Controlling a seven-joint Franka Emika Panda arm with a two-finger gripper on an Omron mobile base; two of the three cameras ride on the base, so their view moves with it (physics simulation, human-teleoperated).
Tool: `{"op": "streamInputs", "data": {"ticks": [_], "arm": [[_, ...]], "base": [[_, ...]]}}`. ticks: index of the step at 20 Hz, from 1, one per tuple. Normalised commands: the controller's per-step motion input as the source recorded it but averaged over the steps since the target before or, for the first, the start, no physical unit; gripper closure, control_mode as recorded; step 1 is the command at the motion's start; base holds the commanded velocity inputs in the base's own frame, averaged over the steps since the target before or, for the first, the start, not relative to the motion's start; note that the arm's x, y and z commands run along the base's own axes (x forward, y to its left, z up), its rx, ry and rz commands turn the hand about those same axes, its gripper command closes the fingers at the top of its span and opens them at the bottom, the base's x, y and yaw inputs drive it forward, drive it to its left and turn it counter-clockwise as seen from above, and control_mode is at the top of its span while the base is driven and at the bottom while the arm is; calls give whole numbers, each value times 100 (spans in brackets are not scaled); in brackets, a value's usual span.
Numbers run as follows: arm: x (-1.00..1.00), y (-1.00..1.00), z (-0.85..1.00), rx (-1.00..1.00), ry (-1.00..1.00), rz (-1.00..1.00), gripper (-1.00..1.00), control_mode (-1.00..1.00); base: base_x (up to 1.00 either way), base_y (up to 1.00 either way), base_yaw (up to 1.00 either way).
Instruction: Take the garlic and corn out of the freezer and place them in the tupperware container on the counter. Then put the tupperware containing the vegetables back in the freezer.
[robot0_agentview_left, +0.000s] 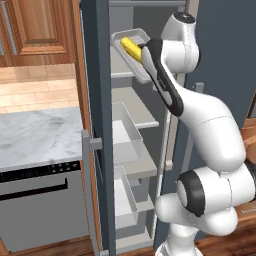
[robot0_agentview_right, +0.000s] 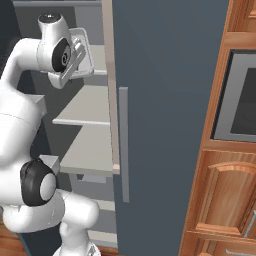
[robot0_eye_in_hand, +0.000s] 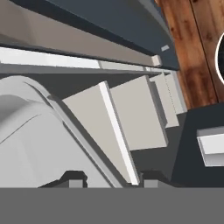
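Observation:
The tupperware container (robot0_agentview_left: 139, 36) hangs tilted at the top of the open freezer (robot0_agentview_left: 97, 100), level with its upper shelf. In it lies the yellow corn (robot0_agentview_left: 131, 48). The garlic is hidden. My gripper (robot0_eye_in_hand: 113, 180) is shut on the container's near rim. In the hand view the clear tray wall (robot0_eye_in_hand: 35, 144) fills the left, and its rim runs down between my fingertips (robot0_eye_in_hand: 74, 178). From the right base view the container (robot0_agentview_right: 82, 52) shows edge-on beside my wrist. The marbled counter (robot0_agentview_left: 35, 135) lies to the left of the freezer.
Pale shelves (robot0_agentview_left: 142, 110) and two pull-out drawers (robot0_agentview_left: 125, 135) sit below the container. The freezer's long door (robot0_agentview_right: 165, 100) stands open on the left. A grey appliance with a black panel (robot0_agentview_left: 40, 210) sits under the counter. Wooden cabinets (robot0_agentview_right: 220, 200) and an oven (robot0_agentview_right: 240, 100) stand further right.

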Motion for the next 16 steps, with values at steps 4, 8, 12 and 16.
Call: {"op": "streamInputs", "data": {"ticks": [4, 8, 12, 16], "arm": [[49, 26, 0, 3, 0, -2, 100, -100], [55, 7, 0, 4, 0, -1, 100, -100], [45, 12, 0, 4, 0, -10, 100, -100], [46, 15, 0, 4, 0, -16, 100, -100]], "base": [[0, 0, 0], [0, 0, 0], [0, 0, 0], [0, 0, 0]]}}
